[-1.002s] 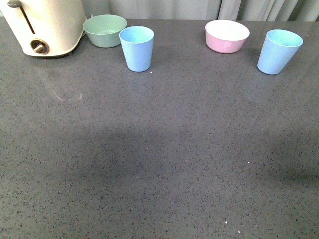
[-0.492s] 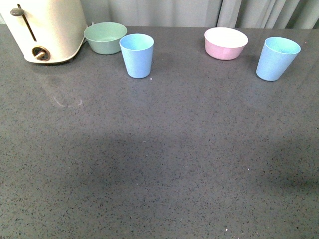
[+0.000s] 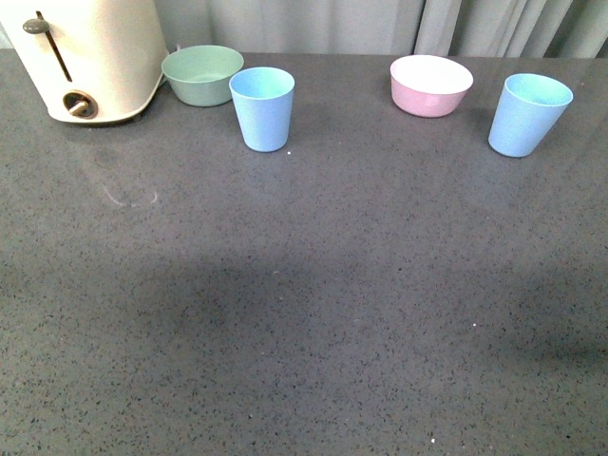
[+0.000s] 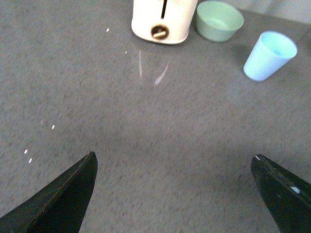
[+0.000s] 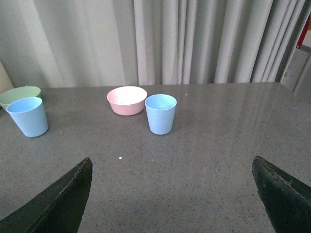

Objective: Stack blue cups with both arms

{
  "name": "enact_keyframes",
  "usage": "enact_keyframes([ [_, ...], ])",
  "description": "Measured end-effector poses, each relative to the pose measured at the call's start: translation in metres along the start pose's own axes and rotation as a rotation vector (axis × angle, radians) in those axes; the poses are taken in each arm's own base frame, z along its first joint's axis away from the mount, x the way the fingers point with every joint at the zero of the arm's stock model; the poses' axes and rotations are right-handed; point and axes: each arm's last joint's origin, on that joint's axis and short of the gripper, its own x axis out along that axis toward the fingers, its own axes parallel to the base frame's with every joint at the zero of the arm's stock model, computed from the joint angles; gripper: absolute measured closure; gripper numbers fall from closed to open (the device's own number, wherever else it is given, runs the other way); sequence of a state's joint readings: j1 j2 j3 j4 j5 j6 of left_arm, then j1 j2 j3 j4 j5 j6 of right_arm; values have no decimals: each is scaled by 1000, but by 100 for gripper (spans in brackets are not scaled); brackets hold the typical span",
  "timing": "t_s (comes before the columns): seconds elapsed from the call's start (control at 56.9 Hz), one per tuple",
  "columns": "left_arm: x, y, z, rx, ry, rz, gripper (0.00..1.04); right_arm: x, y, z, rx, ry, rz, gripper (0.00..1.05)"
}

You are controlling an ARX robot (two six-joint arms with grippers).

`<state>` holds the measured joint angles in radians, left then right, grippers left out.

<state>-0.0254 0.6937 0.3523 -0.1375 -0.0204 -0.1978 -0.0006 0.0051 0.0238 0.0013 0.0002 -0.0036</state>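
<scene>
Two pale blue cups stand upright on the grey counter. One blue cup [image 3: 262, 107] is at the back left, beside the mint-green bowl; the left wrist view shows it as a cup [image 4: 269, 55] far ahead of the jaws. The other blue cup [image 3: 529, 114] is at the back right, and the right wrist view has this cup [image 5: 160, 113] well ahead of the jaws. Neither arm shows in the front view. My left gripper [image 4: 175, 162] is open over bare counter. My right gripper [image 5: 172, 167] is open too, with nothing between its fingers.
A cream toaster [image 3: 90, 57] stands at the back left corner with a mint-green bowl [image 3: 201, 74] beside it. A pink bowl [image 3: 431, 85] with a white inside sits left of the right cup. Grey curtains [image 5: 194, 39] hang behind the counter [image 3: 304, 304].
Everything in the front view has slid slightly down the picture, so the camera has tilted or shifted a little. The cups and bowls keep their places on the counter.
</scene>
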Motion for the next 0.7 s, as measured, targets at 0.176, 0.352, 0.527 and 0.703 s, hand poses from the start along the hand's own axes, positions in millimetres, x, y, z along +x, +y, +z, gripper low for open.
enact_keyframes([
  [0.176, 59, -24, 44, 14, 49, -22, 9, 0, 0, 0, 0, 0, 0, 9],
  [0.352, 121, -51, 68, 28, 140, -32, 9, 0, 0, 0, 0, 0, 0, 9],
  [0.527, 184, -80, 85, 39, 234, -12, 9, 0, 0, 0, 0, 0, 0, 9],
  [0.703, 235, -122, 102, 61, 289, -20, 9, 0, 0, 0, 0, 0, 0, 9],
])
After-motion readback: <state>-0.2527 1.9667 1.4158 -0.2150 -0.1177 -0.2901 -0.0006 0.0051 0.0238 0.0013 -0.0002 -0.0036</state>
